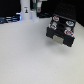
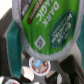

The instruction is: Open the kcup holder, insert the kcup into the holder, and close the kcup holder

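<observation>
Closest to the wrist camera, the green-topped whitish kcup [image 2: 42, 25] fills the view, pinched between the dark fingers [image 2: 11, 42] of the end effector [image 2: 44, 30]. Beyond it lie white-and-red-topped pods [image 2: 37, 64] in the open black boxy kcup holder [image 1: 61, 31] on the white surface [image 1: 30, 55].

kcup holder [image 1: 60, 31] sits on the table [image 1: 30, 57] toward the exterior view's right, far side. Pods [image 1: 61, 22] lie in rows in its open top. Bottle-like thing [image 1: 28, 13] stands well apart at the far edge, to its left. In the wrist view, kcup [image 2: 42, 27] hangs above pods [image 2: 38, 65].
</observation>
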You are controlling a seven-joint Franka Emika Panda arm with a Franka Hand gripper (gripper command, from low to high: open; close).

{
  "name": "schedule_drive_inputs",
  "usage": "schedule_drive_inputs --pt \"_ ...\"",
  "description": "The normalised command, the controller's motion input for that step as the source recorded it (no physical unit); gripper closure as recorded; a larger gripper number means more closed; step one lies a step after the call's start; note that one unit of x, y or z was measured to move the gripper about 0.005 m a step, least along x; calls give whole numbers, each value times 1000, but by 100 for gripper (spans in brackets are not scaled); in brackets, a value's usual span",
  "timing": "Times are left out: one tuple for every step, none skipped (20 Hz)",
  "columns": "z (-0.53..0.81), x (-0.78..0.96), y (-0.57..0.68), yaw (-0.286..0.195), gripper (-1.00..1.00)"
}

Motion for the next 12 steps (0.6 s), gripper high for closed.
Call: schedule_drive_inputs --pt "147 127 691 13 100" --pt "207 154 688 14 100" --pt "157 123 678 18 100" --pt "134 106 675 24 100" --pt "131 86 678 22 100" --pt "111 67 680 23 100" --pt "292 185 720 22 100" --pt "145 67 707 17 100" --pt "186 64 700 19 100" --pt "230 74 693 20 100" --pt "221 85 696 19 100" --pt "231 91 690 20 100"
